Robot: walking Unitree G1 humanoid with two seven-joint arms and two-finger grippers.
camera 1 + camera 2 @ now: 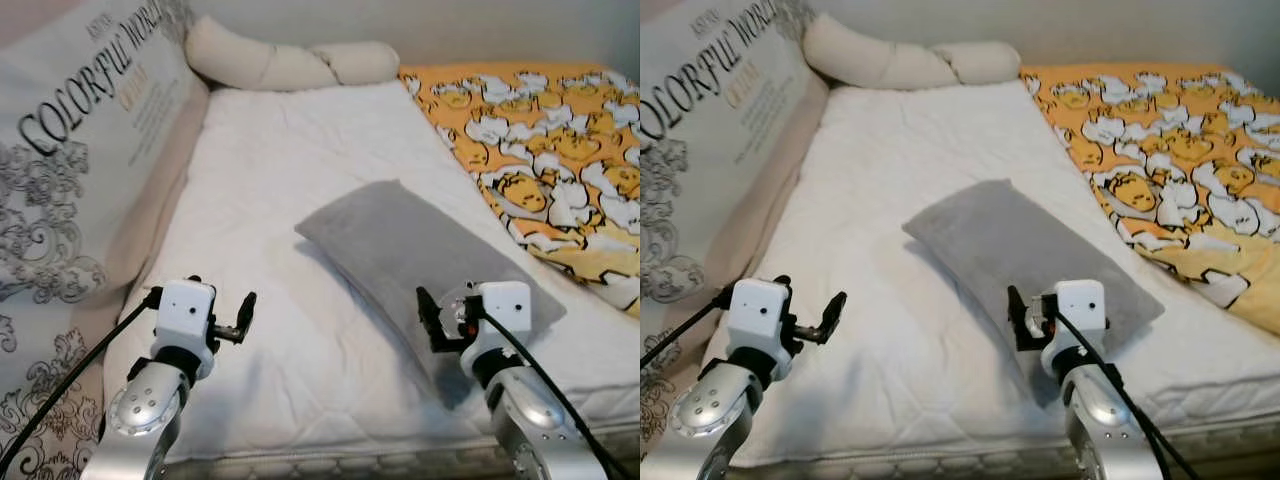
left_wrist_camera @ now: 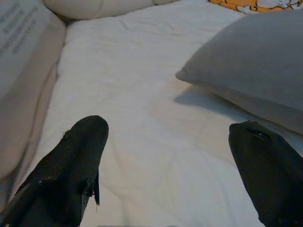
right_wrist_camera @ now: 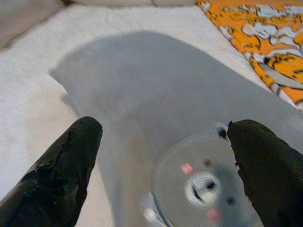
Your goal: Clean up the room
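Grey pillow [image 1: 420, 250] lies slantwise on the white bed [image 1: 270, 190], under and ahead of my right claw.

My right claw [image 3: 161, 156] hovers wide open over the pillow's near end; my left claw [image 2: 165, 161] hangs open above bare mattress beside it. An orange patterned blanket [image 1: 540, 130] covers the bed's right side, and a printed cushion [image 1: 80, 130] leans on the left.

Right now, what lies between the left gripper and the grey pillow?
Only bare white mattress lies between the left gripper and grey pillow, shown in the left wrist view.
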